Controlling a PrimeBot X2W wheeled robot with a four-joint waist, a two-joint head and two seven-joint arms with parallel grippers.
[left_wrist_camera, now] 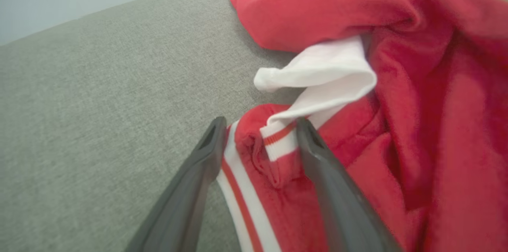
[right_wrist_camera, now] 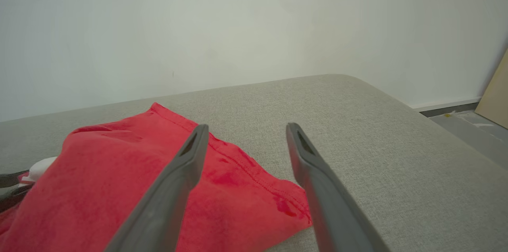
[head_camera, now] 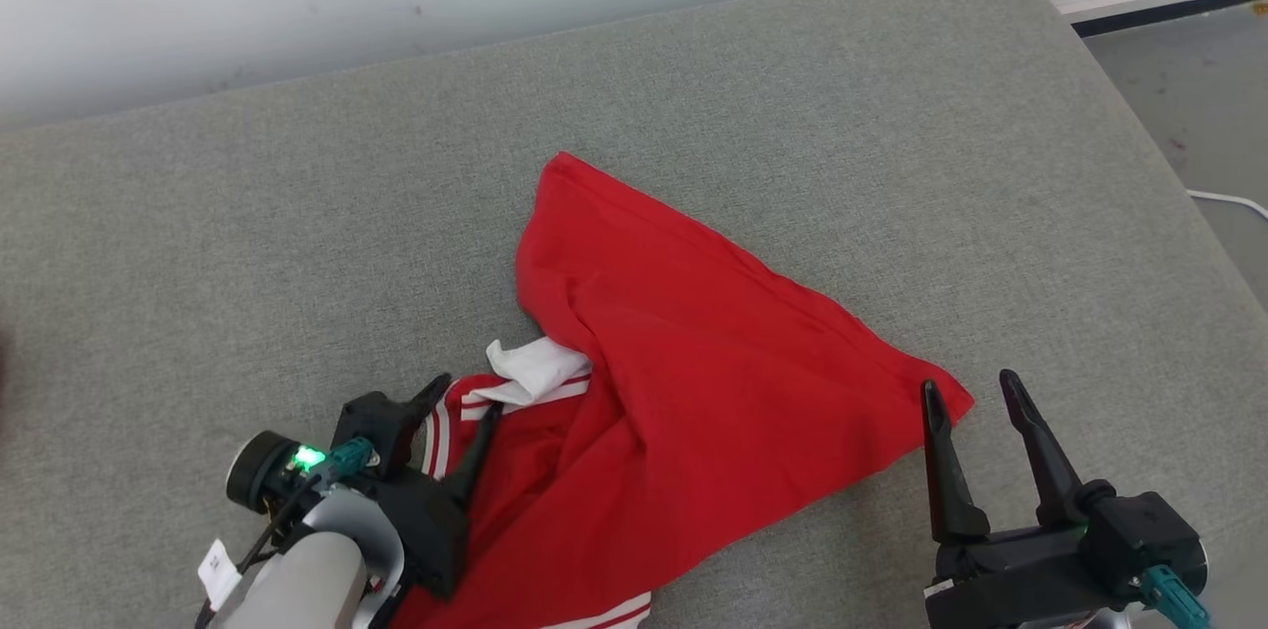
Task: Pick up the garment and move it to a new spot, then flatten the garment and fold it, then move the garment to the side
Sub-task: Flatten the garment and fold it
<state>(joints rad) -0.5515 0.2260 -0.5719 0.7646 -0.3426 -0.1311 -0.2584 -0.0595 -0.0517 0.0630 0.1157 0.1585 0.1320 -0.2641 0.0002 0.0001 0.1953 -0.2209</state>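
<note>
Left hand (head_camera: 466,396), head view: low at the near-left edge of the garment (head_camera: 693,352), fingers spread, one on each side of the striped trim; it grips nothing yet.
Right hand (head_camera: 969,381), head view: wide open and empty, tips just beside the garment's right corner.
Garment, head view: red and crumpled on the grey cushion (head_camera: 248,243), near its front edge; a white flap (head_camera: 535,366) pokes out by the left hand.
Left wrist view: left hand (left_wrist_camera: 262,122) straddles a bunched fold with red-and-white stripes (left_wrist_camera: 242,192); cloth lies between the fingers, not pinched.
Right wrist view: right hand (right_wrist_camera: 247,126) hangs over the garment's (right_wrist_camera: 119,164) hemmed corner; it does not touch the cloth.
Risk, left: closing on the bunch may catch several layers, so the lift drags a wad instead of one edge.
Risk, right: the tips hang over the very corner, so a shallow close could miss the hem or let it slip.
Risk, both: uneven grips would twist the cloth when it is moved.
Count: one garment, two hands, four fingers, one white flap, one cushion.
</note>
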